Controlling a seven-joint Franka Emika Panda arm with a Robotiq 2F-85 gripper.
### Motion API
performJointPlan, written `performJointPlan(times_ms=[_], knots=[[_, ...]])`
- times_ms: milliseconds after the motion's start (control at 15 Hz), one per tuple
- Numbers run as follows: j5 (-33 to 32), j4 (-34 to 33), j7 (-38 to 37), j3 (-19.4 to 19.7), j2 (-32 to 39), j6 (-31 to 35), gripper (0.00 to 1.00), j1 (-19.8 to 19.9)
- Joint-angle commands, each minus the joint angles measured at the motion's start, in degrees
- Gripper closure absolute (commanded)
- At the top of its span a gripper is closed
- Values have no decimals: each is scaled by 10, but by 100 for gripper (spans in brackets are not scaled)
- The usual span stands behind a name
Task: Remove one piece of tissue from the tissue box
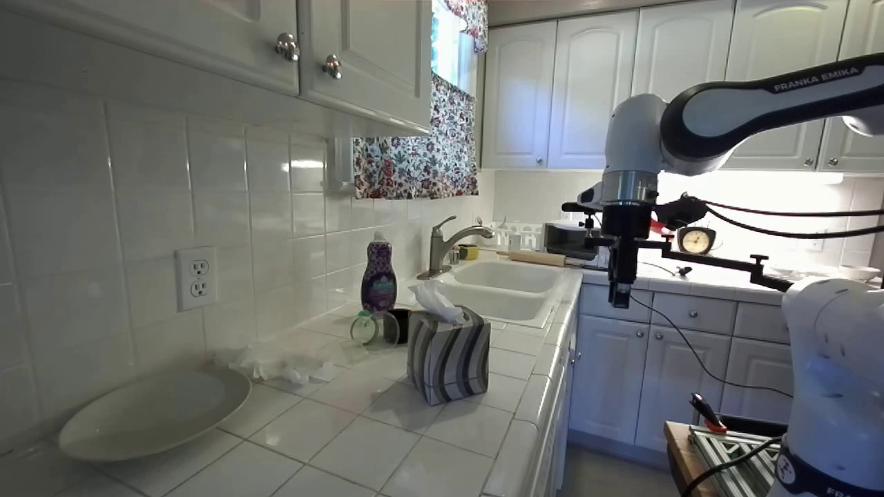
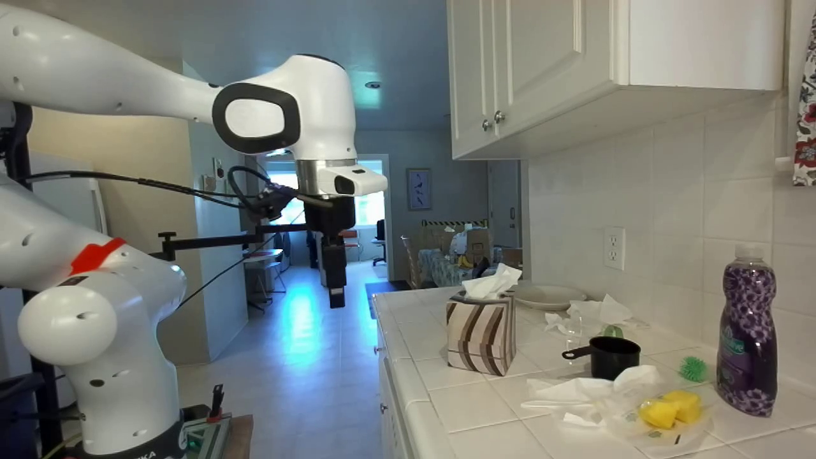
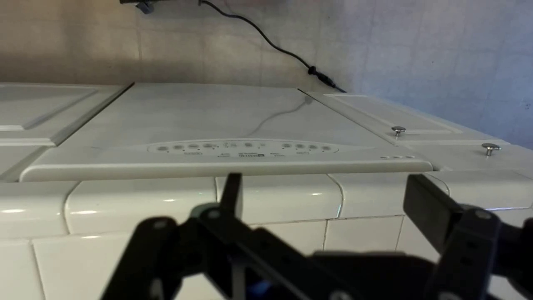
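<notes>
The striped tissue box (image 1: 449, 359) stands upright on the white tiled counter in both exterior views; its striped side shows in both. A piece of white tissue (image 1: 438, 302) sticks up out of its top opening; this tissue also shows in an exterior view (image 2: 495, 283). My gripper (image 3: 329, 196) is open, with nothing between its wide-spread fingers in the wrist view. In both exterior views the gripper (image 1: 621, 297) (image 2: 336, 297) points down, apart from the box and toward the room side of the counter. The box and tissue are out of the wrist view.
A white oval plate (image 1: 159, 414), loose crumpled tissues (image 2: 586, 392), a black measuring cup (image 2: 613, 357), a purple soap bottle (image 2: 746, 338), a green spiky ball (image 2: 693, 369) and yellow pieces (image 2: 669, 409) are on the counter. The sink (image 1: 507, 276) lies beyond the box. Cabinets (image 1: 366, 55) overhang the counter.
</notes>
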State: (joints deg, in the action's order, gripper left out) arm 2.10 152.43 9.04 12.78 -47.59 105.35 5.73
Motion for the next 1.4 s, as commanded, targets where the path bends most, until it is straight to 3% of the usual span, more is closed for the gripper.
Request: performJointPlan(times_ms=[0, 333, 667, 800, 1333], knots=[[-71, -45, 56, 0, 12, -41, 0, 17], [-148, -79, 138, 13, 33, -14, 0, -4], [-143, -97, 214, 36, 72, 58, 0, -35], [-140, -76, 187, 23, 51, 60, 0, -21], [-147, -87, 202, 26, 72, 85, 0, -25]])
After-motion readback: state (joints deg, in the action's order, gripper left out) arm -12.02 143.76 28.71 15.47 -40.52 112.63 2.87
